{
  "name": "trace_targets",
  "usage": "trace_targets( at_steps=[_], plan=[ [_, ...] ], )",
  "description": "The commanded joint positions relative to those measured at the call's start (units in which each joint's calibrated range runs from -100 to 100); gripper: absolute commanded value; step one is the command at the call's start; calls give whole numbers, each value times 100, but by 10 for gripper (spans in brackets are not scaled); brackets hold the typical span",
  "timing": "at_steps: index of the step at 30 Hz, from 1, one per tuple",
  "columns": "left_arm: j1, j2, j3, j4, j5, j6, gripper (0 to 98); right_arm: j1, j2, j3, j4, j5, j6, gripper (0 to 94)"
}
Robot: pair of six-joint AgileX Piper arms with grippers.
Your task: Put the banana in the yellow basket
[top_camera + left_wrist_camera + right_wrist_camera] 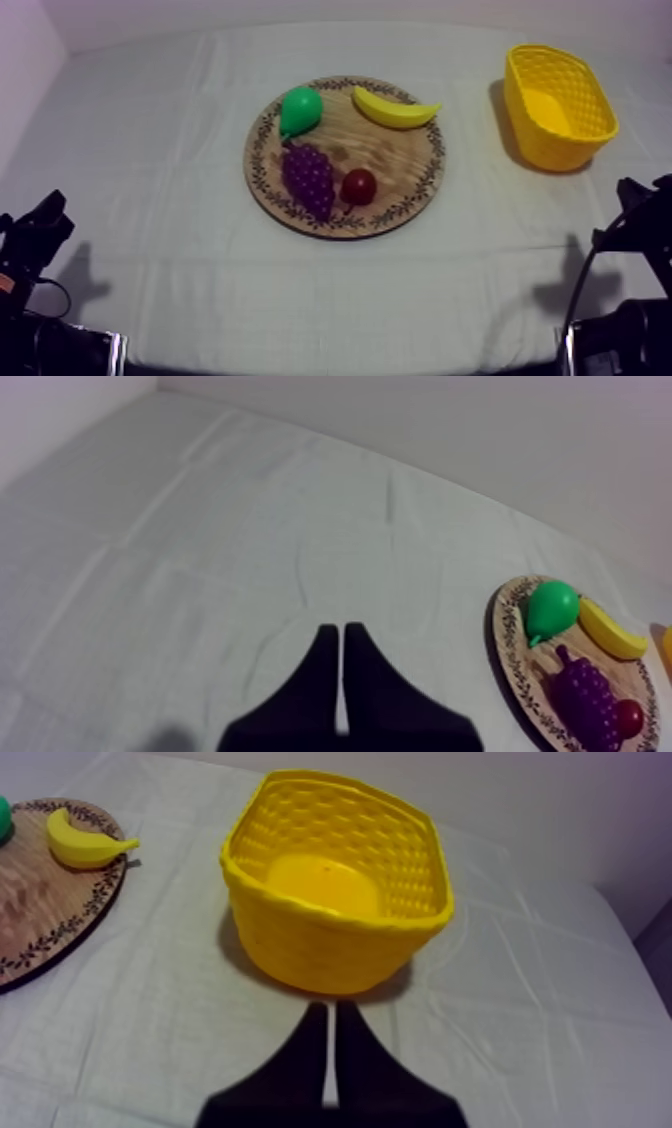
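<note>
Top view. Round wooden board with a patterned rim [392, 160] at mid-desk, flat on the grey-white cloth [150, 200]. Curved yellow toy banana [393, 109] lying on the board's far right part, by the rim, one tip pointing toward the basket side. Glossy green toy pear [300, 110] at the far left of the board, apart from the banana. Purple bunch of toy grapes [310, 178] just below the pear, near the front rim. Small red fruit [359, 186] just beside the grapes, on their right. Yellow woven plastic basket [560, 150] upright at the far right of the desk, well apart from the board. Black left arm [35, 235] low at the left edge, black right arm [640, 215] low at the right edge, both clear of board and basket.

Left wrist view. Left tool [335, 631] closed on nothing, black fingers together as a narrow wedge above bare cloth. Board off to its side, carrying pear, banana, grapes and red fruit; banana on the far side of the board.

Right wrist view. Right tool [328, 1010] closed on nothing, fingers together as a wedge, tips aimed at the basket's near wall and close to it. Banana on the board's rim beside the basket, not touching it.
</note>
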Motion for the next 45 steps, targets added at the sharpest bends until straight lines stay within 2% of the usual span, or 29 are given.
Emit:
trace_targets(
  at_steps=[1, 18, 24, 26, 28, 31, 34, 41, 45],
  plan=[
    [-1, -3, 2, 1, -1, 2, 1, -4, -5, 1, -1, -19, 5, 5],
    [-1, -3, 2, 1, -1, 2, 1, -4, -5, 1, -1, -19, 0, 5],
    [-1, -3, 2, 1, -1, 2, 1, 9, -5, 1, -52, 85, -970, 29],
    [-1, -3, 2, 1, -1, 2, 1, 17, -5, 1, -66, -45, -1086, 23],
    [-1, -3, 2, 1, -1, 0, 1, 22, 5, 4, 44, -182, -1287, 13],
    [-1, -3, 2, 1, -1, 1, 1, -8, 178, -98, 230, -278, -1357, 7],
    [-1, -3, 2, 1, -1, -2, 1, -44, 583, -411, 252, -359, -1162, 5],
    [-1, -3, 2, 1, -1, 2, 1, -141, 2285, -1723, -189, -855, -260, 4],
    [-1, -3, 2, 1, -1, 0, 1, -258, 3550, -2793, -417, -1146, 116, 4]
  ],
)
